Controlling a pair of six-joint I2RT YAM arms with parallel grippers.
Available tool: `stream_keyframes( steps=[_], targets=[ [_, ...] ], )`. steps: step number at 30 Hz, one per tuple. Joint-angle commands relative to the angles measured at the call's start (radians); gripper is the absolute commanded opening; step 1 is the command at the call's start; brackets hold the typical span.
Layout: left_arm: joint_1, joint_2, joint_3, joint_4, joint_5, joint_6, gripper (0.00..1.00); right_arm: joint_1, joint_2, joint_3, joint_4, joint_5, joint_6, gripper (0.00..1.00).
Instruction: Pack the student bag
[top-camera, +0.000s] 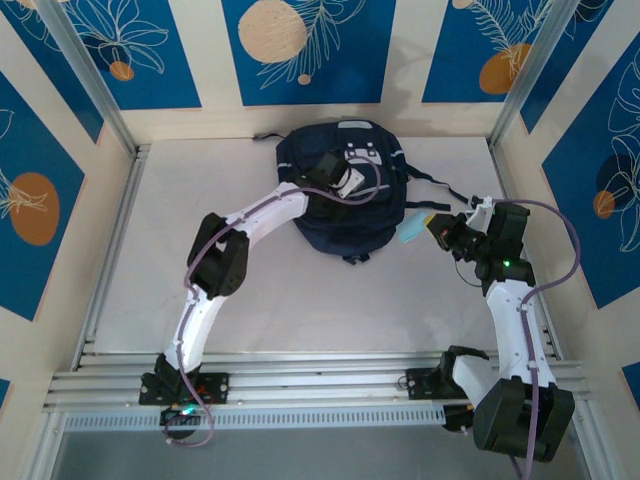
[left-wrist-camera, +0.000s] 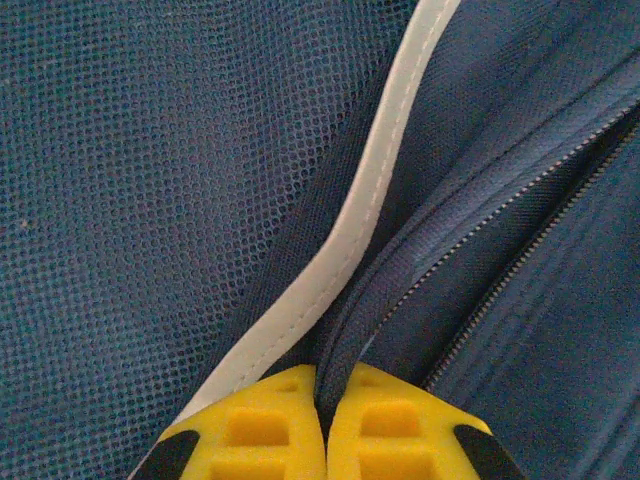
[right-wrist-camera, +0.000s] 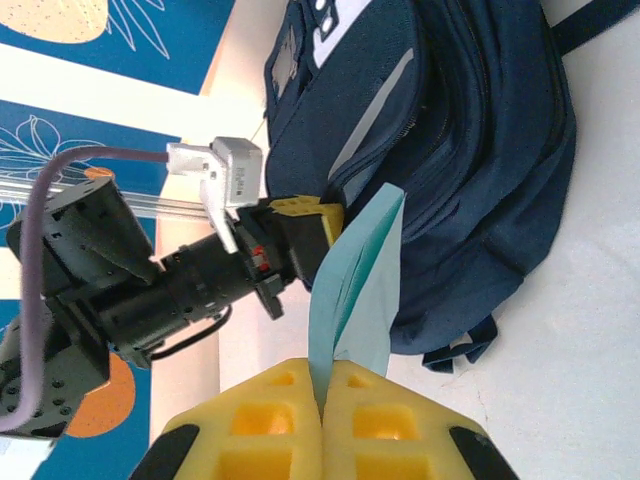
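- Fingers (left-wrist-camera: 270, 430) of the left gripper (left-wrist-camera: 322, 400) are pressed together, pinching a fold of navy fabric just beside a zip (left-wrist-camera: 500, 220) and a pale grey stripe (left-wrist-camera: 340, 250); blue mesh lies to the left of the stripe.
- From above, that gripper (top-camera: 338, 172) sits on about the middle of the student bag (top-camera: 370, 225), and its arm crosses the bag's left edge.
- The student bag lies flat at the far middle of the white table (top-camera: 300, 320), close to the back wall. Its long axis runs near to far, with the top end and grey-white patch towards the wall and the bottom end towards the arm bases.
- Black straps (top-camera: 440, 187) trail out from the bag's right side onto the table.
- The right gripper (top-camera: 432, 228) hangs just right of the bag, jaws closed on a thin pale teal booklet (top-camera: 410, 232).
- In the right wrist view the booklet (right-wrist-camera: 365, 280) rises from between the yellow pads (right-wrist-camera: 250, 440) of that gripper (right-wrist-camera: 325, 385), its far corner overlapping the bag (right-wrist-camera: 470, 120); whether they touch I cannot tell.
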Motion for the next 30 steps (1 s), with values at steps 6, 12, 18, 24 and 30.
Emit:
stream_keyframes(
  steps=[6, 12, 18, 24, 30],
  targets=[
    [0.019, -0.053, 0.221, -0.174, 0.386, -0.286, 0.00, 0.021, -0.013, -0.025, 0.091, -0.020, 0.077, 0.00],
    [0.015, -0.067, 0.247, -0.104, 0.505, -0.408, 0.00, 0.139, 0.022, -0.107, 0.304, 0.048, 0.216, 0.00],
    [-0.001, -0.099, 0.216, -0.031, 0.530, -0.472, 0.00, 0.258, 0.153, -0.095, 0.485, 0.124, 0.289, 0.00],
    [-0.016, -0.139, 0.157, 0.073, 0.568, -0.561, 0.00, 0.324, 0.309, -0.047, 0.616, 0.185, 0.306, 0.00],
    [-0.026, -0.233, 0.027, 0.194, 0.568, -0.622, 0.00, 0.358, 0.499, -0.013, 0.856, 0.167, 0.366, 0.00]
  ],
)
